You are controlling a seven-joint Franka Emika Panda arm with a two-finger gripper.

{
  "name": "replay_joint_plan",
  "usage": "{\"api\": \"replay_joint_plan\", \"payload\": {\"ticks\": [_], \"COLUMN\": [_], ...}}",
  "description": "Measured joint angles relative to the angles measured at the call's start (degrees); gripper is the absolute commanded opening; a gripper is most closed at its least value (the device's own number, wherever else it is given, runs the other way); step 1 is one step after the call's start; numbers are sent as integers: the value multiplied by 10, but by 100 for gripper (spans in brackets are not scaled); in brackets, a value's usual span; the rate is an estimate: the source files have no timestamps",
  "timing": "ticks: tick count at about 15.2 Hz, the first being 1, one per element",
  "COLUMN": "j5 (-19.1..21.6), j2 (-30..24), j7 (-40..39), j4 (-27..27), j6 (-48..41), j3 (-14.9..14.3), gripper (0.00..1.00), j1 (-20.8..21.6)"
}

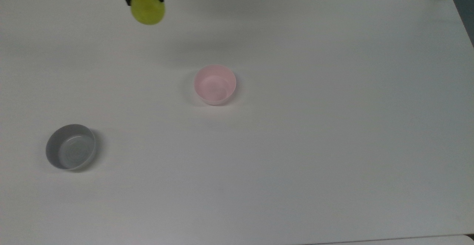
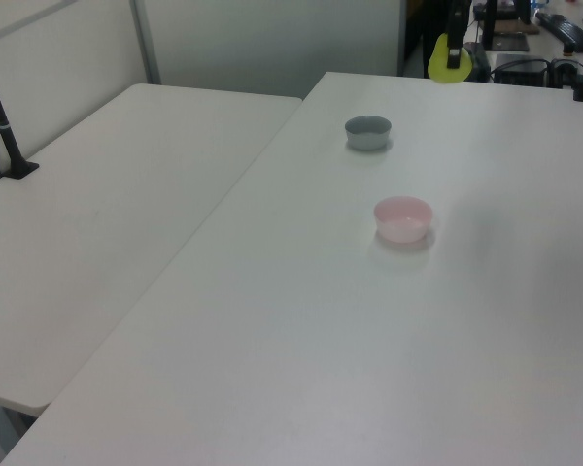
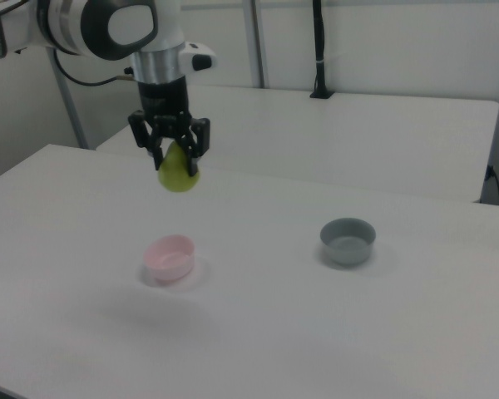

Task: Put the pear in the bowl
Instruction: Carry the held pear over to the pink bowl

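Table (image 1: 333, 145), white and wide, under gripper (image 3: 174, 150) clamped on pear (image 3: 178, 173), well above the surface. Pink bowl (image 3: 170, 257) below and slightly toward the right view's left of the hanging fruit. Grey bowl (image 3: 348, 240) well apart, toward the right view's right.

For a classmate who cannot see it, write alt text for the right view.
A robot gripper holds a yellow-green pear in the air above a white table. Below it sits an empty pink bowl; a grey bowl stands farther toward the right view's right.
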Motion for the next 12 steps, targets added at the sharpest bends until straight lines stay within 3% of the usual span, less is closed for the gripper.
{"api": "replay_joint_plan", "payload": {"ticks": [4, 12], "j5": [13, 13], "j2": [-1, 4], "j7": [7, 7], "j4": [-58, -237], "j6": [38, 274], "j3": [1, 2], "gripper": [25, 25], "j1": [35, 71]}}
